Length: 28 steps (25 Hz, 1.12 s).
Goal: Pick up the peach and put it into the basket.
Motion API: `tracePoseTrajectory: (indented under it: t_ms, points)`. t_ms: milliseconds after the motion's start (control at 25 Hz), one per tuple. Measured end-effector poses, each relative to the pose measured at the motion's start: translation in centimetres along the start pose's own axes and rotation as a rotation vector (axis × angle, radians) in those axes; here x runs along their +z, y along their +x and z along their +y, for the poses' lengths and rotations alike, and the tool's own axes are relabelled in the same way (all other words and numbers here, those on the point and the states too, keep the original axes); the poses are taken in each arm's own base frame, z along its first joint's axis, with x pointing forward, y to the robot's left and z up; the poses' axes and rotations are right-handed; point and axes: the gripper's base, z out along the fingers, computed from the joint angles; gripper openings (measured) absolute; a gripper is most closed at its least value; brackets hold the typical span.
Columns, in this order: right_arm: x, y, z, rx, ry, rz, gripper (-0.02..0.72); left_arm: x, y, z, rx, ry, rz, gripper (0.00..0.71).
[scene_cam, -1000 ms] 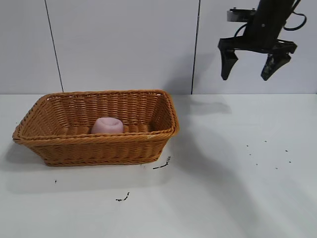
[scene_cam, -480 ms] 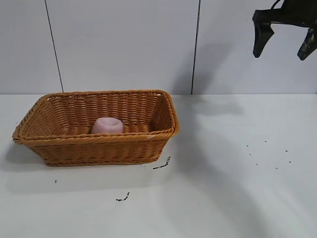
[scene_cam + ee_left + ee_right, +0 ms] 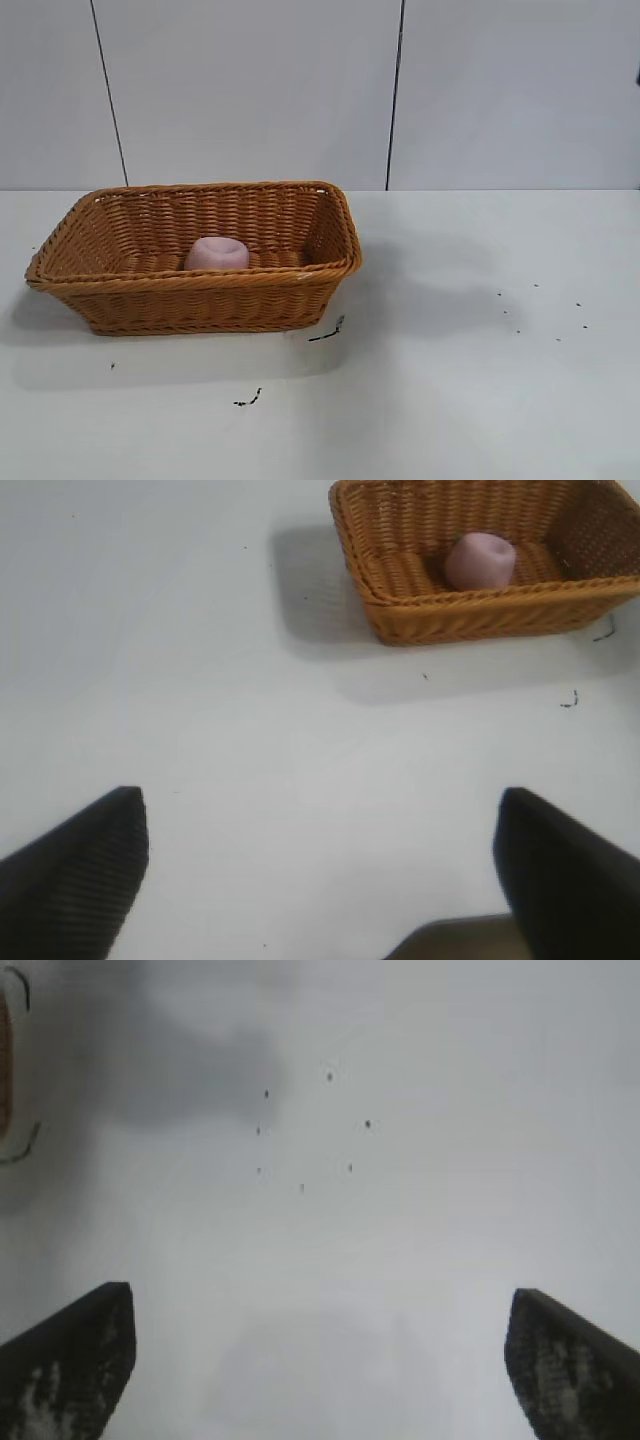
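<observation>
Since the peach (image 3: 216, 253) already sits inside the basket (image 3: 330, 215), near the middle of its floor, the task looks done and what remains is parking cleanly. Table (image 3: 480, 400) is white with dark specks (image 3: 540, 305) on the right side. Basket stands at table left, upright. Left gripper (image 3: 320, 865) hangs above bare table, well apart from the basket, fingers spread wide, nothing between. Right gripper (image 3: 320, 1360) over the specks, fingers also wide apart, empty. Best: leave both spread, clear of the rim, no dips.

Black specks (image 3: 541, 311) dot the white table (image 3: 450, 400).
</observation>
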Motion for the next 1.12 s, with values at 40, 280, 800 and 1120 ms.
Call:
tracePoseTrajectory:
  t_ms: [40, 280, 800, 1120]
  points:
    - [-0.2, 1.3, 0.1, -0.001, 0.004, -0.048, 0.689, 0.0, 0.0, 0.0, 0.0, 0.0, 0.0, 0.692]
    - [0.6, 8.6, 0.5, -0.008, 0.024, -0.267, 0.689, 0.0, 0.0, 0.0, 0.0, 0.0, 0.0, 0.692]
    - [-3.4, 15.2, 1.2, -0.036, 0.06, -0.751, 0.689, 0.0, 0.0, 0.0, 0.0, 0.0, 0.0, 0.692]
    - [-3.4, 15.3, 1.2, -0.037, 0.06, -0.754, 0.689, 0.0, 0.0, 0.0, 0.0, 0.0, 0.0, 0.692]
